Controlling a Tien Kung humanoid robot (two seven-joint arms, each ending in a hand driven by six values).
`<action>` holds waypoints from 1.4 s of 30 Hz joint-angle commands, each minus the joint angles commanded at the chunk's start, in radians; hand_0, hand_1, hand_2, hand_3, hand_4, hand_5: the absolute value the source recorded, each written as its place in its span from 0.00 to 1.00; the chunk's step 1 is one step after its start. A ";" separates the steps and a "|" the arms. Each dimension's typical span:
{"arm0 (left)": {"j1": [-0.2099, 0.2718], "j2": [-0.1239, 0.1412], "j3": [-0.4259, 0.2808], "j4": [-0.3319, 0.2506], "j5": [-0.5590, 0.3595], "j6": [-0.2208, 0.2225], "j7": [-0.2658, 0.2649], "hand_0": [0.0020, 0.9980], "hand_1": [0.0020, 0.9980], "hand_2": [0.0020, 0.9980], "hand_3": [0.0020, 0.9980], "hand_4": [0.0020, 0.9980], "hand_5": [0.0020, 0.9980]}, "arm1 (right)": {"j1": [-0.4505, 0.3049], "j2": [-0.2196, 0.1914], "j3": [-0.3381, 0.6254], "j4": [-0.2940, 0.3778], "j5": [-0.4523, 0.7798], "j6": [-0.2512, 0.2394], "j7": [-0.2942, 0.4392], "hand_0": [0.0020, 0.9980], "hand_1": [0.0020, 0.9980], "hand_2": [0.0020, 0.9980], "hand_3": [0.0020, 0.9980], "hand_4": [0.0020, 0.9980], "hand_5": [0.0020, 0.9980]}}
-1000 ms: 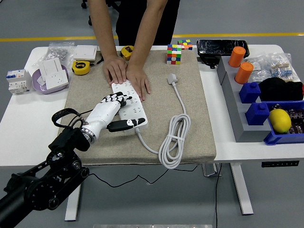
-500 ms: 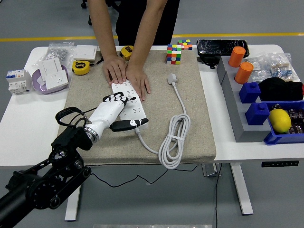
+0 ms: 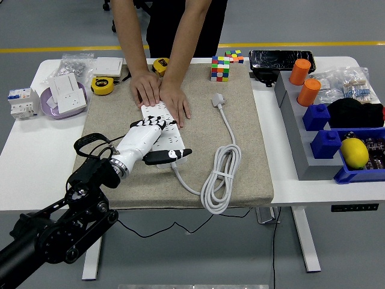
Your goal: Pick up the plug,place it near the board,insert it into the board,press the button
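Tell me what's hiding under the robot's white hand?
The left hand lies flat on the white power strip, which rests on the beige mat. A person's hands press its far end. Any sockets or button beneath the hands are covered.

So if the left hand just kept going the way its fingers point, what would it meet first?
Probably the person's hands. The left hand lies on the power strip, fingers aimed up and to the right along it, and the person presses down the strip's far end, right in that line.

White plug [image 3: 218, 100] lying loose, board [image 3: 162, 135] leftward
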 joint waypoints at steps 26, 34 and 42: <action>0.086 0.025 0.019 -0.249 0.041 -0.204 0.224 0.20 0.05 0.14 0.88 0.73 0.24 | -0.005 0.001 0.002 0.000 -0.001 0.000 0.000 0.62 0.58 0.62 0.54 0.88 0.61; 0.079 0.026 0.021 -0.223 0.030 -0.265 0.267 0.17 0.03 0.14 0.87 0.68 0.20 | -0.007 0.000 -0.001 0.000 -0.001 0.000 0.000 0.62 0.58 0.62 0.54 0.88 0.61; 0.078 0.024 0.026 -0.211 0.037 -0.266 0.265 0.17 0.03 0.14 0.85 0.64 0.19 | -0.006 0.000 -0.003 0.000 -0.001 0.000 0.000 0.62 0.58 0.62 0.54 0.88 0.61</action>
